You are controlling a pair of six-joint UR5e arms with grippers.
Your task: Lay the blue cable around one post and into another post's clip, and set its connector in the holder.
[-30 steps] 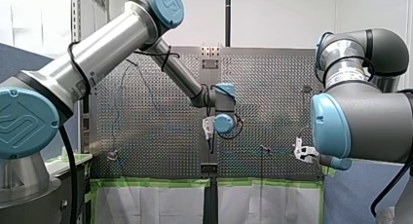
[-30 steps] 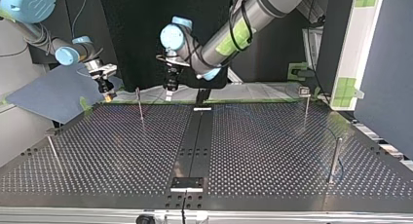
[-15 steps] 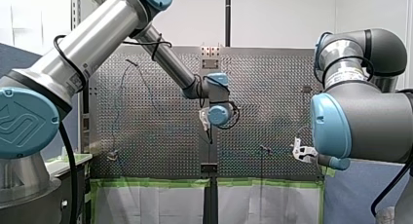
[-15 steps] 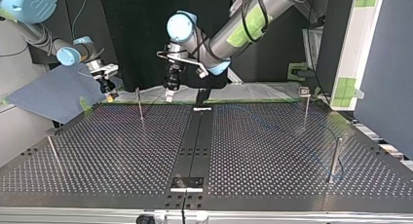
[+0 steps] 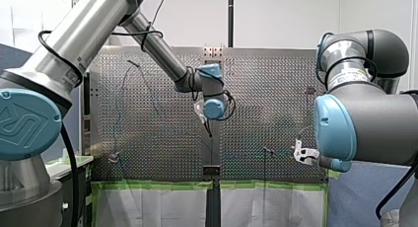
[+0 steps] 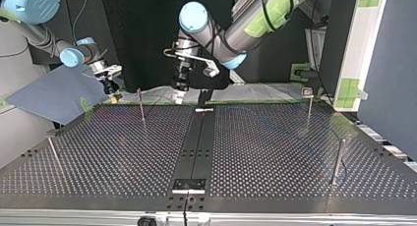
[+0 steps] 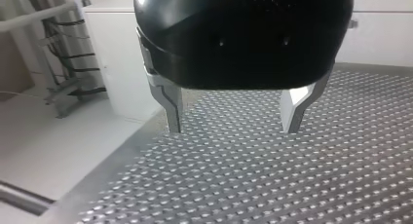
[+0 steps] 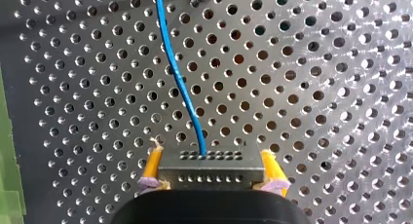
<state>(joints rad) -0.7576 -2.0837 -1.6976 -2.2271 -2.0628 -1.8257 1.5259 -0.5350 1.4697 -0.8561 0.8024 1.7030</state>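
Top view: my left gripper (image 6: 181, 86) hangs over the tabletop's (image 6: 275, 152) 12 o'clock edge, apart from the nearest post (image 6: 141, 105) at its 8 o'clock. Its metal fingers (image 7: 173, 109) stand apart with nothing between them, and perforated surface stretches ahead. At the 10 o'clock corner, my right gripper (image 6: 113, 94) has its yellow-padded fingers (image 8: 155, 160) clamped on the black connector (image 8: 212, 168). The thin blue cable (image 8: 180, 78) leaves the connector's face and curves ahead over the holes.

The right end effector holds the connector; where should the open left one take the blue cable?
Probably take the blue cable on its near-straight stretch just ahead of the connector, from above the perforated plate, left end effector straddling it: thin, bare plate either side.
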